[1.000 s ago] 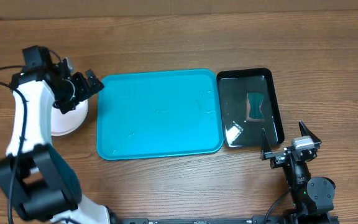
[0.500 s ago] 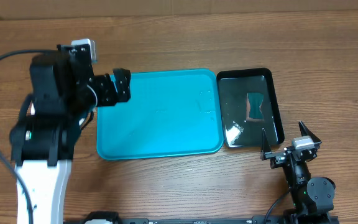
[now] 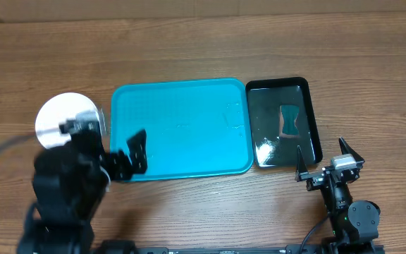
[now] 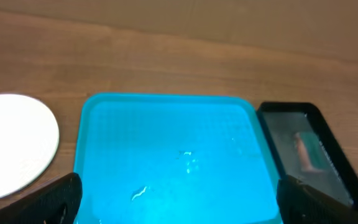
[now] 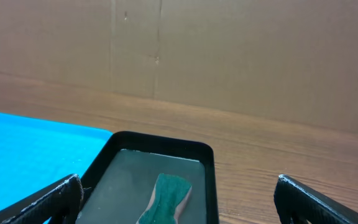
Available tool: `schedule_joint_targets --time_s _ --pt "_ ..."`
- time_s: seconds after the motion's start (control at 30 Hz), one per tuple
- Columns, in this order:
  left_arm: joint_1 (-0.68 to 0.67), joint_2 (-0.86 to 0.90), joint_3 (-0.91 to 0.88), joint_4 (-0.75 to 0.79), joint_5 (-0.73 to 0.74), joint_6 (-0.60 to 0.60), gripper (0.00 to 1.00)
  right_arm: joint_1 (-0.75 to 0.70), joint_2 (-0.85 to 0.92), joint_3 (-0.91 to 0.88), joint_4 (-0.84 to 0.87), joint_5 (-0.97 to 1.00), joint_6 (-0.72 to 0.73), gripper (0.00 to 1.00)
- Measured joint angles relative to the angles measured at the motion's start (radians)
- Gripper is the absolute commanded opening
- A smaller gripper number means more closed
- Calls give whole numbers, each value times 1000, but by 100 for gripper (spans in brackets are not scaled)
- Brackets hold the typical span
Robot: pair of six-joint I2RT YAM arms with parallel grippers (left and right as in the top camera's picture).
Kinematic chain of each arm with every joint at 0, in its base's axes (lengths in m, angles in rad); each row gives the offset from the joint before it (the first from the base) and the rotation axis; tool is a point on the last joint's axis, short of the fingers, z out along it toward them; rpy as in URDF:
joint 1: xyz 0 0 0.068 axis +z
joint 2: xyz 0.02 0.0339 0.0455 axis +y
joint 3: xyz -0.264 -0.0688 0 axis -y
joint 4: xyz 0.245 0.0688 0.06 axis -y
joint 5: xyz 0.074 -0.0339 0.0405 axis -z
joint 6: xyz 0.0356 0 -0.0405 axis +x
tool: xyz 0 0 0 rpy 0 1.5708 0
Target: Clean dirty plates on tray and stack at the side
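Observation:
The turquoise tray (image 3: 182, 127) lies mid-table with nothing on it but a few wet streaks; it also shows in the left wrist view (image 4: 173, 149) and the right wrist view (image 5: 30, 149). A white plate (image 3: 62, 116) lies on the table left of the tray and shows in the left wrist view (image 4: 11, 146). No yellow-green or pale blue plate shows. My left gripper (image 3: 118, 152) is open and empty, raised over the tray's front left corner (image 4: 179, 199). My right gripper (image 3: 321, 156) is open and empty at the front right (image 5: 179, 199).
A glossy black tray (image 3: 309, 92) sits right of the turquoise tray and holds a green sponge (image 3: 288, 118), which also shows in the right wrist view (image 5: 166, 199). A cardboard wall (image 5: 229, 56) bounds the table's far side.
My left arm has swung from the plate at the far left, across the tray's left edge, back toward the front. The white plate is now uncovered. The right arm has not moved.

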Motion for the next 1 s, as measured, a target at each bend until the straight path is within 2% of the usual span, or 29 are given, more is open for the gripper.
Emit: schedule_joint_targets --time_s 0.2,0.37,0.43,0.63,0.73,1.0 --pt "35 -283 -295 229 -7 0 100 0 0 0 0 0 0 100" --pt "42 -477 -493 596 -11 0 100 0 0 0 0 0 0 100" --pt "42 -546 -580 791 -10 0 100 0 0 0 0 0 0 100" --pt "42 -652 -766 1132 -10 -2 100 0 0 0 0 0 0 100" --pt "42 -653 -839 1202 -10 -6 100 0 0 0 0 0 0 100" --pt "42 -653 -985 1183 -11 -31 100 0 0 0 0 0 0 100"
